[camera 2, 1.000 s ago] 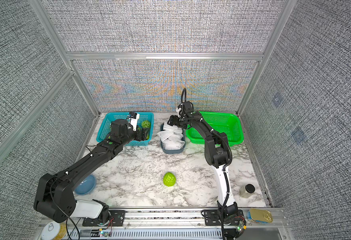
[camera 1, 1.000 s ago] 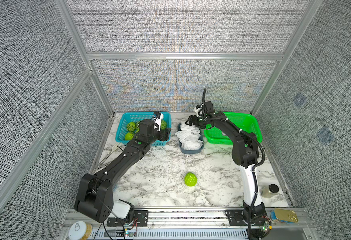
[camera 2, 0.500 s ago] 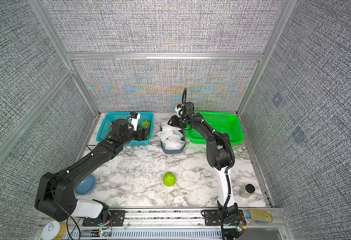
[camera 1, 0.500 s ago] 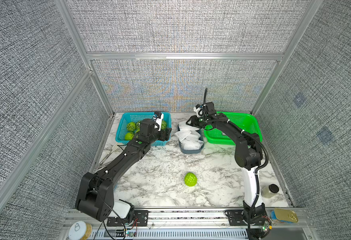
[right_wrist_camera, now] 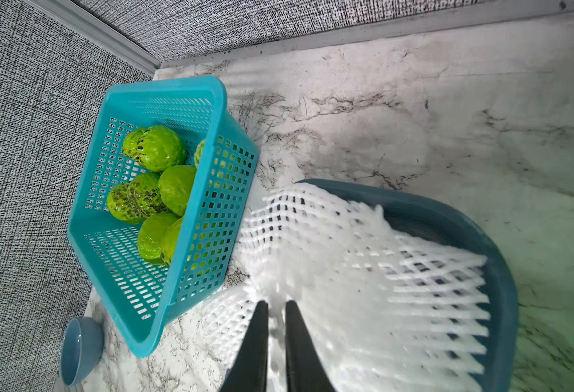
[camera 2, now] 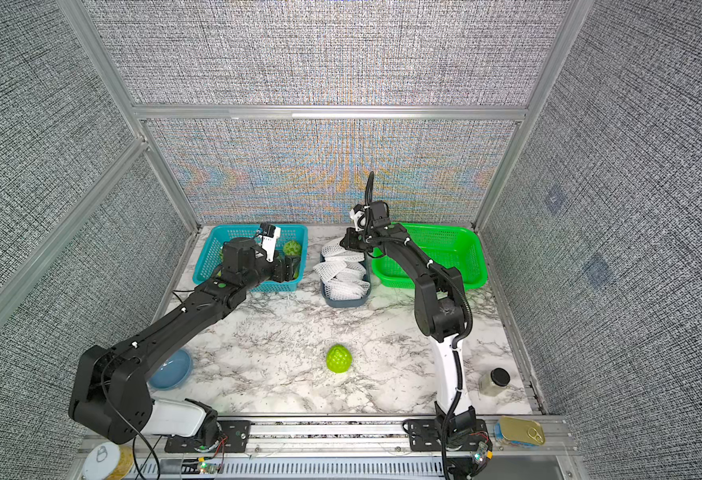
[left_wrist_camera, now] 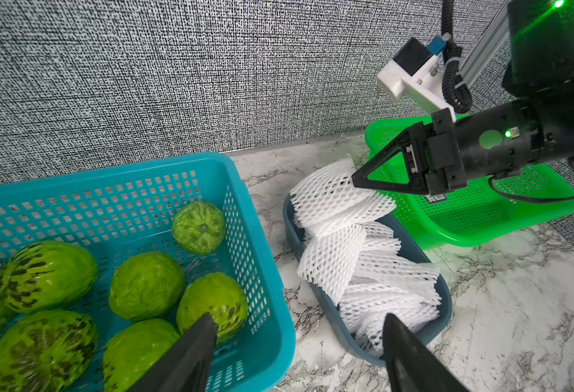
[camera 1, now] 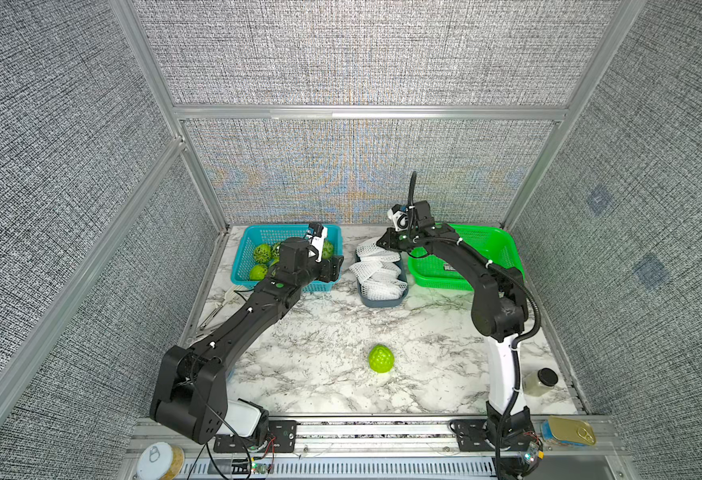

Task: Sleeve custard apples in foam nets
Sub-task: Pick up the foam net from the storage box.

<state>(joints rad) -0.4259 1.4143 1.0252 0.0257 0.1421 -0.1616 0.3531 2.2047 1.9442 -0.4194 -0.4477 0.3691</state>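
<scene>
Several custard apples (left_wrist_camera: 146, 285) lie in the blue basket (camera 1: 287, 227), and one custard apple (camera 1: 381, 358) sits alone on the marble near the front. White foam nets (camera 1: 380, 276) are piled in a grey-blue tray (left_wrist_camera: 326, 317). My right gripper (right_wrist_camera: 276, 303) is shut on the edge of the top foam net (right_wrist_camera: 312, 237) at the tray's far end; it shows in both top views (camera 2: 346, 242). My left gripper (left_wrist_camera: 299, 322) hangs open over the basket's right wall, with nothing between its fingers.
An empty green basket (camera 1: 503, 249) stands right of the tray, under the right arm. A blue bowl (camera 2: 170, 370) sits at the front left, a small jar (camera 1: 542, 380) at the front right. Metal tongs (camera 1: 216, 307) lie by the left wall.
My right gripper's jaws have closed on the top foam net at the tray's far end. The left arm has barely moved and stays open.
</scene>
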